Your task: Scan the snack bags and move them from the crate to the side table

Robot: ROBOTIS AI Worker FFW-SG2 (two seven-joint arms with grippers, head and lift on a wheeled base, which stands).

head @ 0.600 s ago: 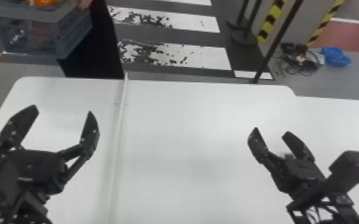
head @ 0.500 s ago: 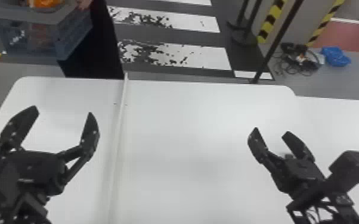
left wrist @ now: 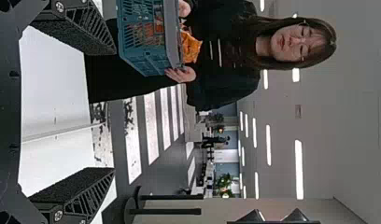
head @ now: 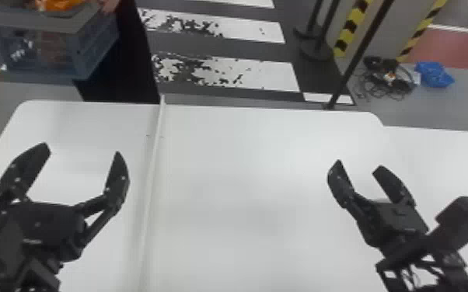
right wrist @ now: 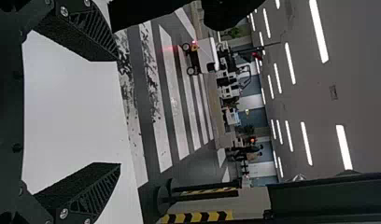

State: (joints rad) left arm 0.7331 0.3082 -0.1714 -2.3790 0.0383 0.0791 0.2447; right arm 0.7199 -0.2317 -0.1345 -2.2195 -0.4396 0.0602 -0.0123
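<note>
Left fingers, right fingers wide-open, empty; crate between person's hands (left wrist view)

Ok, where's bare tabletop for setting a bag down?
Widest: the table between the white strip and right hand. Smaller: left of the strip, beyond the left hand. Crowded: beyond the far edge at left, where a person's hand grips the crate with an orange bag in it.

blu crate, orange bag, wht table
</note>
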